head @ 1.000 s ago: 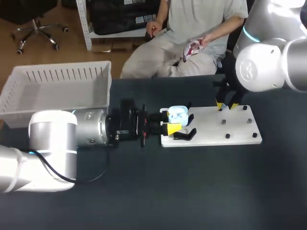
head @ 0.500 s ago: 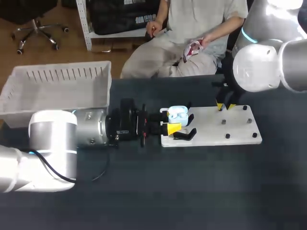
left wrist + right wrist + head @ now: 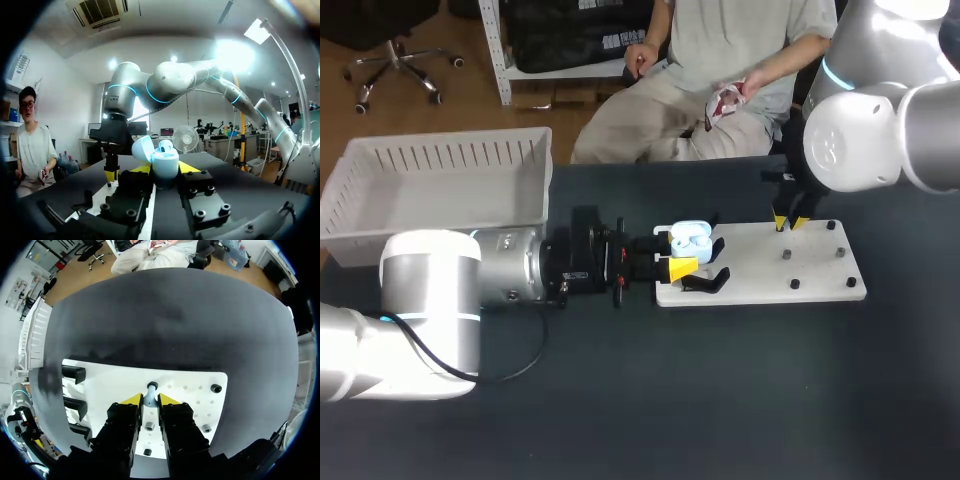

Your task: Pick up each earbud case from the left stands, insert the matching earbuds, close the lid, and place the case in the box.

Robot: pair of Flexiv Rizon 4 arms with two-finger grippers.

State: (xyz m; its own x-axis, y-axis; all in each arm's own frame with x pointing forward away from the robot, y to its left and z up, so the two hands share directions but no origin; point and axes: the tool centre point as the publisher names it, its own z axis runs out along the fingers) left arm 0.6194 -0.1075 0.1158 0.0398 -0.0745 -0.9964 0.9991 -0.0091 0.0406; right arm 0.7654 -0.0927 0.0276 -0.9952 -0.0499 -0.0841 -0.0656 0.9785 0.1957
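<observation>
1. Pale blue plastic marks the task's things: the case (image 3: 165, 162) sits with its lid up, clenched between the yellow tips of the left end effector (image 3: 673, 252), at the far-left corner of the white board (image 3: 820, 275), just above the black stands (image 3: 705, 282).
2. The right end effector (image 3: 150, 401) stands over the far edge of the board, well apart from the case. In its wrist view the tips flank a small pale blue earbud (image 3: 151, 394) that stands upright on a peg.
3. What has changed: over the last second the right arm's big joint has drifted a little toward the middle, and the two yellow tips have drawn closer together. A second ago they stood clearly apart; now only a narrow gap remains, filled by the earbud. They appear to pinch it from both sides.
4. The left arm and the case have not moved in that time.
5. My reading: the grasp on the earbud has just been made, so the step in hand is lifting it off the peg and carrying it across to the open case.
6. The task is well along. The lid is still open, and the white box (image 3: 440, 160) at the far left of the dark tabletop (image 3: 720, 400) shows no case inside.
7. The lift calls for a straight pull, since a tilt could let so small a piece slip.
</observation>
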